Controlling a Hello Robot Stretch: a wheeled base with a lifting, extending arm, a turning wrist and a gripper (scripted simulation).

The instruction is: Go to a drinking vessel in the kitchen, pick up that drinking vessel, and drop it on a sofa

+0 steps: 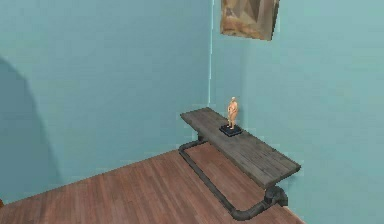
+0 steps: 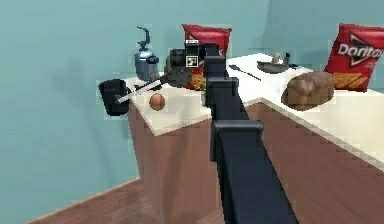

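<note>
At the kitchen counter (image 2: 175, 112), in the arm side view, the arm (image 2: 240, 150) rises from 6 o'clock toward the middle. The gripper (image 2: 122, 97) reaches from the arm's end toward 9 o'clock. A dark mug (image 2: 108, 92) hangs at the gripper's far end, past the counter's corner and clear of every surface, with only the wall behind it. The gripper therefore holds the mug; nothing more of its state can be told. By this evidence the approach to the drinking vessel is judged done and the pick-up done or nearly so. Carrying it to a sofa and dropping it there are left. Counted on the counter: two red snack bags, one (image 2: 207, 38) at 12 o'clock of the arm's end and one (image 2: 360, 55) at the 3 o'clock edge. There is also one brown loaf (image 2: 308, 90), one grey kettle-like vessel (image 2: 147, 62), one small brown round thing (image 2: 157, 101) and one dark pan-like dish (image 2: 272, 68). The forward view gives a room corner: one low counter (image 1: 262, 160) against the wall, bearing one statuette (image 1: 233, 112). One painting (image 1: 248, 18) hangs at 12 o'clock of the statuette.
</note>
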